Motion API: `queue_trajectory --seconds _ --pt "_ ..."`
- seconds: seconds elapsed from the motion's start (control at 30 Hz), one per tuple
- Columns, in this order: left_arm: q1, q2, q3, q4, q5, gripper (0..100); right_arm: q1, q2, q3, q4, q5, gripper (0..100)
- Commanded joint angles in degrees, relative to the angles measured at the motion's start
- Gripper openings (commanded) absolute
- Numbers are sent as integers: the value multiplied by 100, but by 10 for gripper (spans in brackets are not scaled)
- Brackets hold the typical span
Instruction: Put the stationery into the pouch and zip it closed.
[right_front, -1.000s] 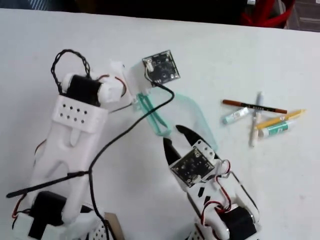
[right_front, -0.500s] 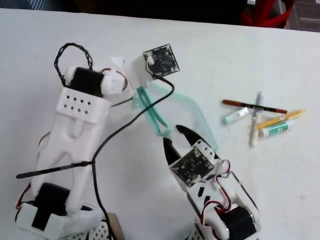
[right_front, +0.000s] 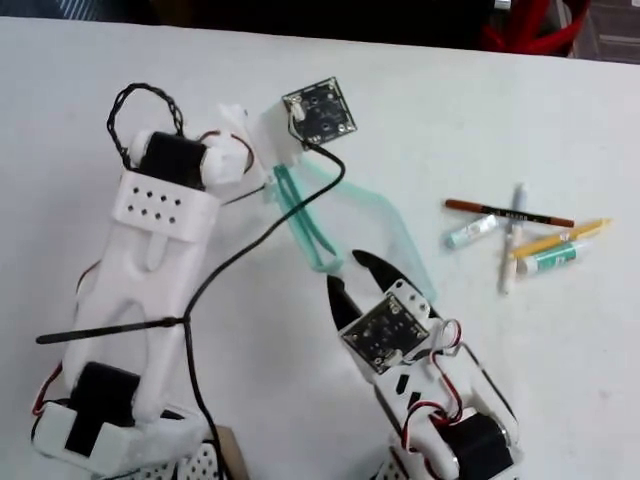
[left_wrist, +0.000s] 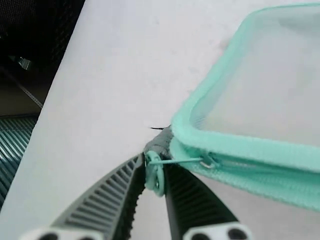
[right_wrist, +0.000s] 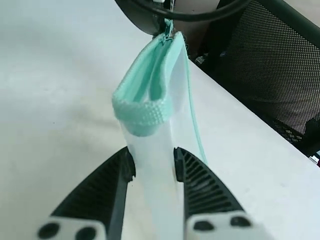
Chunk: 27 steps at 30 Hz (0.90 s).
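Now L hand (left_wrist: 156, 162) pinching zip pull (left_wrist: 153, 176); R hand (right_wrist: 152, 159) clamping pouch (right_wrist: 145, 107) end; stationery (right_front: 515, 235) on table (right_front: 500, 100), well apart.

The pouch (left_wrist: 240, 140) runs off the picture's edge on the side far from the left tool (left_wrist: 156, 150), so its far end is cut off. From above, a small camera board (right_front: 320, 112) sits over that tool's tips and hides the pouch end between them, and the right tool (right_front: 352, 280) covers the corner it pinches. The pens (right_front: 520, 235), well off from the right tool, are too small to tell caps from tips.
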<state>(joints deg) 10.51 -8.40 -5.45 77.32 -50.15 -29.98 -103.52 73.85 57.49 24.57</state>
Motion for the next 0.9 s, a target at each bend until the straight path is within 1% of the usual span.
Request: queue_trajectory --seconds 0.0,0.07,0.17,0.2,0.3,0.37,0.47,0.6,0.67,0.77,0.87 --pt "-286 -40 -343 -360 387 46 75 13 -176 101 -62 18" --pt "-295 -84 -343 -343 668 102 92 13 -176 101 -62 18" --pt "-295 -189 -457 -79 1424 231 119 22 -167 84 -70 18" --pt "-303 -268 -519 -9 1626 248 119 22 -167 75 -70 18" --pt "-277 -532 -721 97 2013 252 119 31 -167 75 -70 18" --pt "-277 -787 -809 229 2092 253 119 31 -167 66 -70 18" --pt "-462 -1314 -853 607 2330 251 127 40 -167 -92 -70 18" --pt "-664 -2185 -571 1354 3235 249 119 48 -167 -356 -79 18" --pt "-637 -2677 -88 1477 3516 249 101 48 -220 -444 -79 18" --pt "-673 -3468 1178 853 3789 249 119 57 -545 -462 -132 18" --pt "-699 -4374 2813 -53 4079 249 136 57 -862 -426 -615 18"
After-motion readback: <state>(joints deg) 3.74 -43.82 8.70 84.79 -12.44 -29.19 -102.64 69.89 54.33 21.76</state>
